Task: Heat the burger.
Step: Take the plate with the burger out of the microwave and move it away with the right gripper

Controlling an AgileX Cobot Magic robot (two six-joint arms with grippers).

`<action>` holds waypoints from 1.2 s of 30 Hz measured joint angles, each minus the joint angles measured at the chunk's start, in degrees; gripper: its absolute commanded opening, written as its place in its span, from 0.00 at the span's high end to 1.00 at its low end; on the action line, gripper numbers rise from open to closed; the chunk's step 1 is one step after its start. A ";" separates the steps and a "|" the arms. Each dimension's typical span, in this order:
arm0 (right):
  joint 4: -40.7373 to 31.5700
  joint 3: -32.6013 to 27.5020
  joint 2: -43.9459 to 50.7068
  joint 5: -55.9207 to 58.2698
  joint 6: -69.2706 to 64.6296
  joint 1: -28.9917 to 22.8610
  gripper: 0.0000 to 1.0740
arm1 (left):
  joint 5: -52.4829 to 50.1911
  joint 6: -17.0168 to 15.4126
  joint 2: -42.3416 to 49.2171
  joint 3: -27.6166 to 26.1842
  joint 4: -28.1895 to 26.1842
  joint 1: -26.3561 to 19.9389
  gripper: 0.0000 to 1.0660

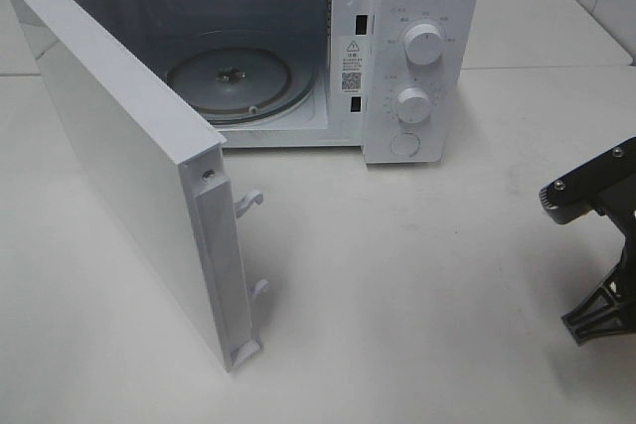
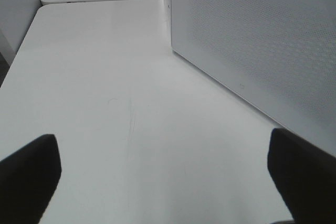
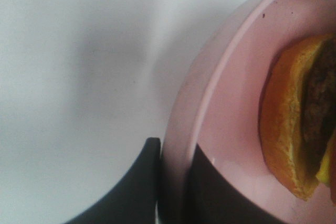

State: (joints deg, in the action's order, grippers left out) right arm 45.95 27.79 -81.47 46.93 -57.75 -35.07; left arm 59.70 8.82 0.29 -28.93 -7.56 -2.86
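Gripping the rim of the pink plate in the right wrist view, right end effector closed with one dark finger outside the rim and the other inside the dish; the burger resting on that plate at the right edge of the frame, orange-brown bun and dark patty visible, only partly in shot

Spread wide in the left wrist view, left end effector open and holding nothing, dark fingertips at the lower corners of the frame, hovering over the white bench with the perforated face of the microwave door at upper right

Seen from the high camera: part of a black arm at the right edge, plate and burger out of frame; microwave door swung open toward the lower left, latch hooks on its free edge; farther back, the white microwave at the top, cavity exposed with a glass turntable inside, two round knobs and a button on the panel at its right
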 measured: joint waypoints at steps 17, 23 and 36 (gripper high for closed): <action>8.94 0.17 -11.69 -3.84 -13.12 0.00 1.00 | 0.00 0.00 0.00 0.00 0.00 0.00 0.06; 11.29 0.17 -14.67 -4.41 -16.50 0.00 0.99 | 0.00 0.00 0.00 0.00 0.00 0.00 0.06; 14.50 0.23 -19.60 -7.51 -20.74 0.00 0.99 | 0.00 0.00 0.00 0.00 0.00 0.00 0.06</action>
State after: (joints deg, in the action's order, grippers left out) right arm 60.45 28.02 -101.07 39.42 -78.50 -35.07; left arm 59.70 8.82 0.29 -28.93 -7.56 -2.86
